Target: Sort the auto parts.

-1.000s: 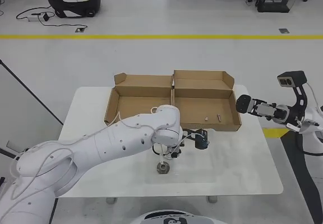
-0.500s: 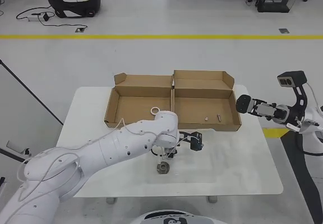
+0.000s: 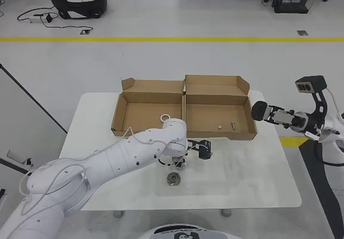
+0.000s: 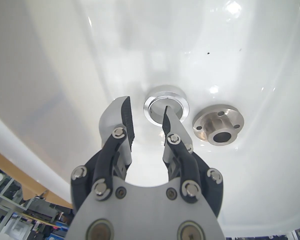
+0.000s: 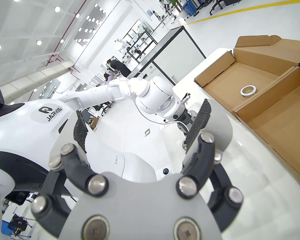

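Observation:
A silver ring [image 4: 165, 91] lies on the white table, with a flanged metal hub [image 4: 210, 123] right beside it. My left gripper [image 4: 147, 103] is open just over the ring, one fingertip over its hole and the other outside the rim. From above, the left gripper [image 3: 177, 164] hangs over the table's front middle with the hub [image 3: 173, 178] just in front of it. Off the table's right edge, beside the boxes, my right gripper [image 3: 257, 111] is open and holds nothing.
Two open cardboard boxes stand side by side at the back. The left box [image 3: 139, 116] holds another silver ring [image 3: 165, 118]; the right box [image 3: 205, 119] holds two small bolts [image 3: 220, 126]. The white table [image 3: 249, 173] is bare to the right.
The left wrist has moved down and a little sideways, over the ring. The right arm has not moved.

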